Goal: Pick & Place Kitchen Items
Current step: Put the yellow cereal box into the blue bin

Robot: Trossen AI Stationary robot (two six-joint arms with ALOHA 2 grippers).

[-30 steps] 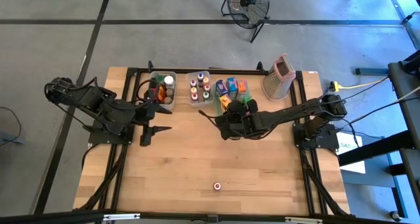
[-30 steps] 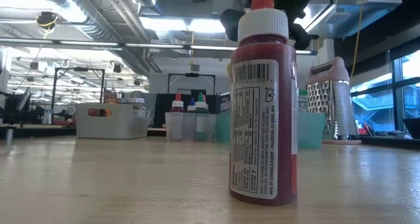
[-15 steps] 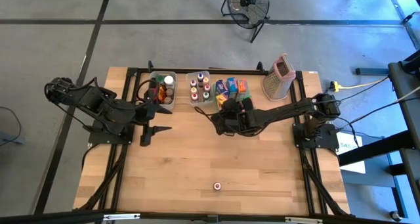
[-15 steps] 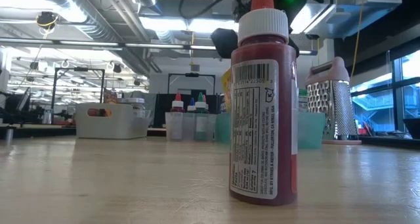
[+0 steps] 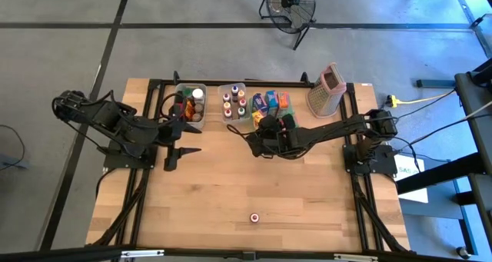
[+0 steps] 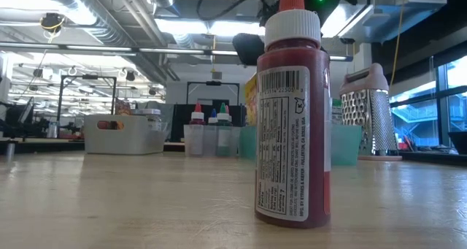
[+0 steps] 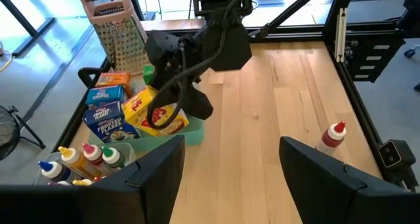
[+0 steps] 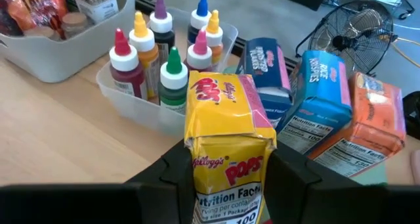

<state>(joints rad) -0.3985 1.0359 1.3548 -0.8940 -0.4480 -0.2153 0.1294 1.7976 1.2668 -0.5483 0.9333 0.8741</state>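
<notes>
My right gripper (image 8: 230, 181) is shut on a yellow cereal carton (image 8: 226, 125), which hangs over the near-left corner of the green tray (image 7: 191, 131); the high view shows the carton (image 5: 259, 121) there too. Blue and orange cartons (image 8: 315, 99) stand upright in the tray. A red sauce bottle (image 5: 254, 217) stands upright on the table near the front edge. My left gripper (image 5: 181, 154) waits open at the table's left, with nothing between its fingers. My right gripper pinches the yellow carton's two broad faces (image 8: 190, 165) between its two fingers, at the carton's lower half. The fingers (image 8: 172, 171) come slanting down from the table's right. The carton is tilted, its lower end at the tray's corner (image 7: 174, 124); whether it rests there I cannot tell.
A clear bin of coloured squeeze bottles (image 5: 233, 102) and a white bin of jars and packets (image 5: 190, 102) stand at the far edge, left of the tray. A box grater (image 5: 327, 89) stands at the far right. The table's middle and near half are bare wood but for the red sauce bottle.
My right gripper has carried the yellow carton a little left and down, at the green tray's near-left corner. The carton has stayed in the hold throughout.
</notes>
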